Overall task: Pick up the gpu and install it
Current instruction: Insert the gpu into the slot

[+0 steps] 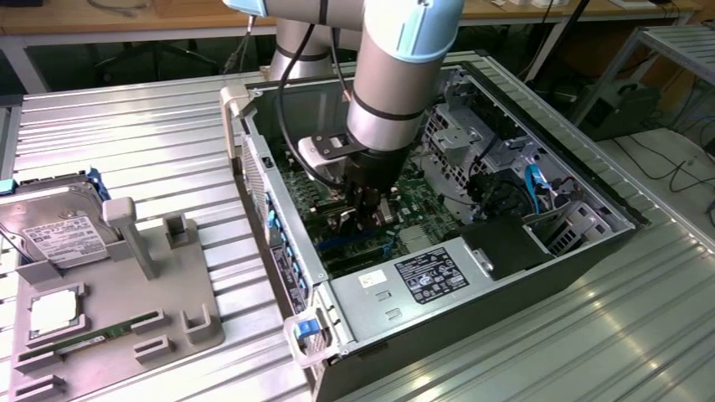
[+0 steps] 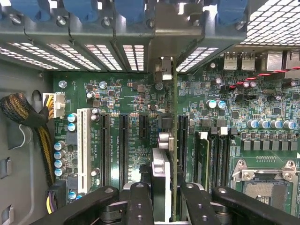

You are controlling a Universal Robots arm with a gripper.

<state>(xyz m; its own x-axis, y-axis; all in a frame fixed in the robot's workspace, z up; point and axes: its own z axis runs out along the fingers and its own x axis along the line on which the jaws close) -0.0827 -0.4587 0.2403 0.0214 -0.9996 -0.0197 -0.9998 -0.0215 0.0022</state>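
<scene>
My gripper (image 1: 369,211) is down inside the open computer case (image 1: 581,219), just above the green motherboard (image 2: 122,98). In the wrist view the gripper (image 2: 167,199) is opening around the gpu (image 2: 160,164), which I see edge-on as a thin upright card between the black fingers (image 2: 140,201). The card runs toward the case's rear wall, and its silver bracket end (image 2: 164,70) is close to the slotted rear openings. Its lower edge lies beside a long black expansion slot (image 2: 182,136). I cannot tell whether it sits in the slot.
More black slots (image 2: 123,145) and a white slot (image 2: 84,150) lie beside the card, and the CPU socket (image 2: 265,183) is on its other side. At the exterior view's left, a grey fixture (image 1: 179,310) holds a hard drive (image 1: 56,234) and a green memory stick (image 1: 106,335).
</scene>
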